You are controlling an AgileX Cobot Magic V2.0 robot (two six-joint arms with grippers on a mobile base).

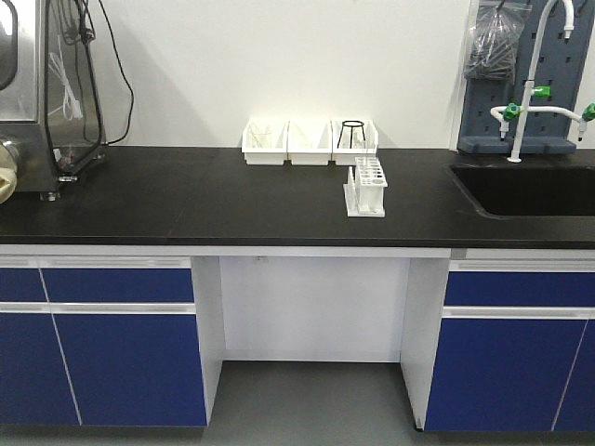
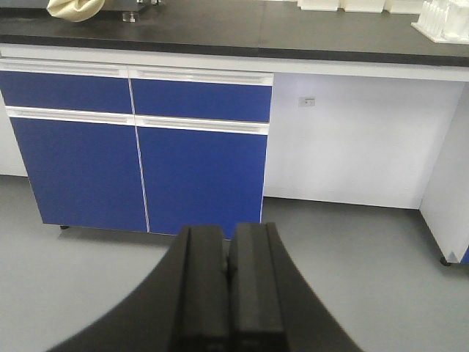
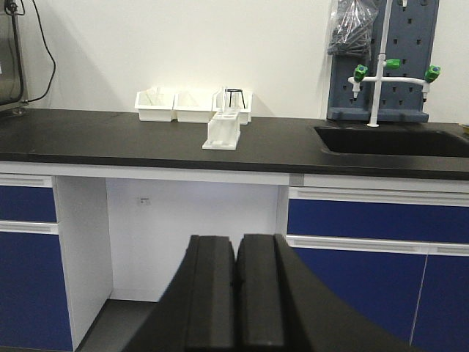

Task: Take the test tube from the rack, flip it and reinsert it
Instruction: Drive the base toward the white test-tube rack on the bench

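My left gripper point(image 2: 229, 242) and right gripper point(image 3: 238, 249) are held pinched closed and empty in front of the counter point(image 1: 232, 200), slightly above the height of its top; the rack point(image 1: 365, 189), test tube point(image 1: 371, 170) upright in it, stands well ahead, squarer to the right arm.

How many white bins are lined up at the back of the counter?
3, side by side behind the rack: the left bin, the middle bin, and the right bin, which holds a black wire stand. I see none hidden.
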